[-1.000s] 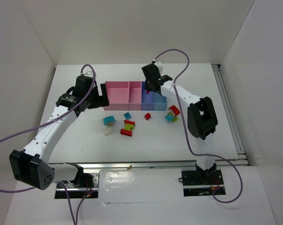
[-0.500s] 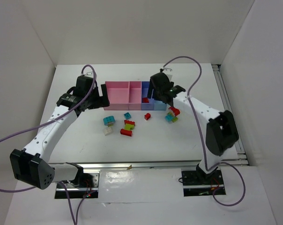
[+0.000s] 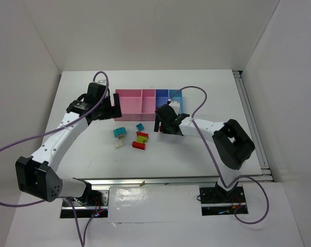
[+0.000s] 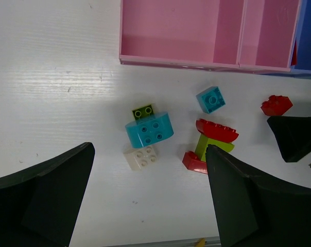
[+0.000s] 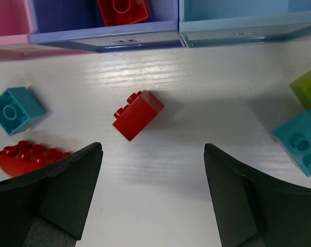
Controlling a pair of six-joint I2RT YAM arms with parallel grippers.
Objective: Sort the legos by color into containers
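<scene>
My right gripper is open, low over the table just in front of the containers. A small red lego lies loose a little beyond its fingertips. Another red lego sits in the dark blue bin, beside the light blue bin. My left gripper hangs open above a white lego, a teal rounded lego and a red and green cluster. The two pink bins hold nothing I can see.
A small teal brick and a curved red one lie left of my right gripper; a green and a teal brick lie to its right. White walls enclose the table.
My right gripper opened over the dark blue bin, left a red brick in it, then came down and forward to the table in front of the bins. The left arm barely shifted.
</scene>
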